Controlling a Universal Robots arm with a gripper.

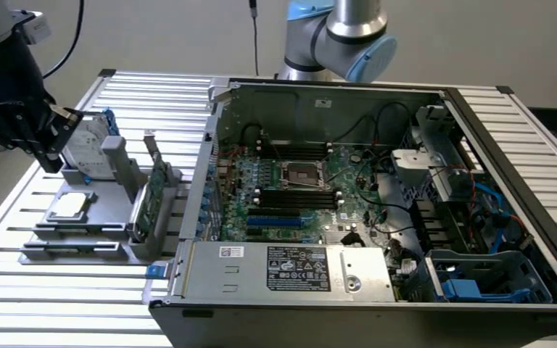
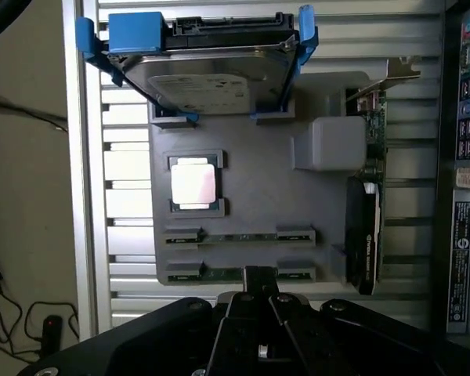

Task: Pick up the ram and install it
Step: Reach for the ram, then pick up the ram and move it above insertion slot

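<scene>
Two ram sticks stand on edge in the slots of the grey holder [image 2: 258, 188]: one [image 2: 239, 236] just beyond the other [image 2: 219, 273]. My gripper [image 2: 256, 283] hovers above the holder with its tip over the nearer stick, shut and holding nothing. In the exterior view the gripper [image 1: 48, 148] hangs at the left, above the holder [image 1: 95, 217] and beside the hard drive. The open computer case [image 1: 376, 196] lies to the exterior view's right, its motherboard showing black memory slots [image 1: 298, 197].
The holder also carries a silver hard drive in a blue bracket [image 2: 207, 74], a CPU [image 2: 194, 184] and a green expansion card [image 2: 368, 211]. Cables, a drive cage [image 1: 481, 279] and the power supply [image 1: 289, 264] crowd the case. The slatted table [image 1: 56, 297] surrounds everything.
</scene>
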